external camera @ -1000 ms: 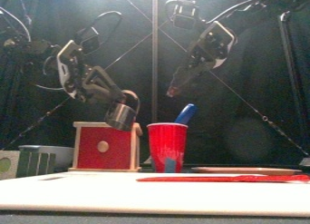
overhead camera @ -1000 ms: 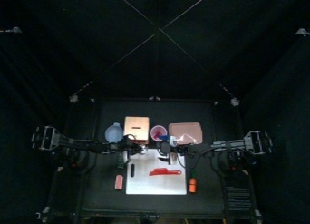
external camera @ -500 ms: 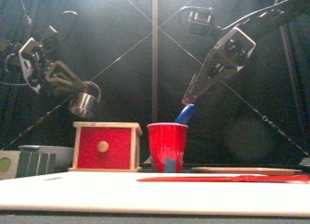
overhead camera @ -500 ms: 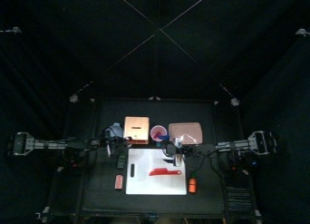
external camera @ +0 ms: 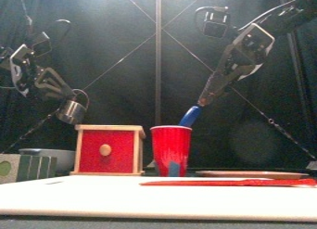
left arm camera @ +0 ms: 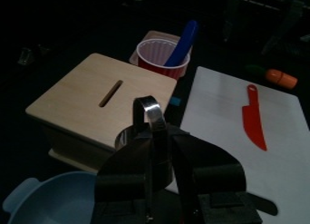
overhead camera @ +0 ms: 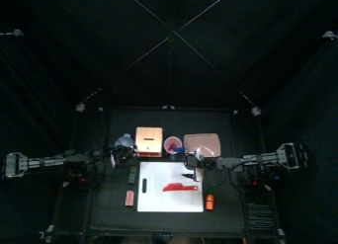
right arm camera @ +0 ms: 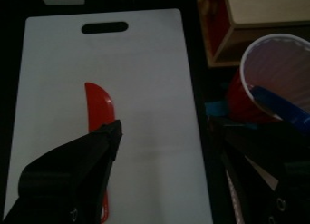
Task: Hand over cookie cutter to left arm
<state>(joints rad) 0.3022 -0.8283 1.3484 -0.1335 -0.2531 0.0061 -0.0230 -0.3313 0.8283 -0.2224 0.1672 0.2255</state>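
Note:
A small metal cookie cutter point(external camera: 72, 110) hangs in the air above and to the left of the wooden box point(external camera: 106, 149). My left gripper point(external camera: 67, 104) is shut on it. In the left wrist view the cutter's metal band point(left arm camera: 148, 113) stands up between the left gripper's point(left arm camera: 152, 130) jaws, over the box's edge. My right gripper point(external camera: 203, 102) hangs open and empty, near the red cup point(external camera: 171, 149). In the right wrist view the right gripper's point(right arm camera: 166, 133) jaws are spread wide over the white cutting board point(right arm camera: 133, 73).
A red knife point(overhead camera: 179, 187) lies on the white cutting board point(overhead camera: 172, 174). The red cup point(left arm camera: 162, 55) holds a blue utensil. The slotted wooden box point(left arm camera: 103, 96) stands beside it, with a pale blue bowl point(left arm camera: 43, 196) near. A pink tray point(overhead camera: 203, 143) sits at the back right, with orange items point(overhead camera: 209, 202) near the board.
The left arm has drawn back to the left with the cookie cutter in its jaws. The right arm has pulled away to the right, empty.

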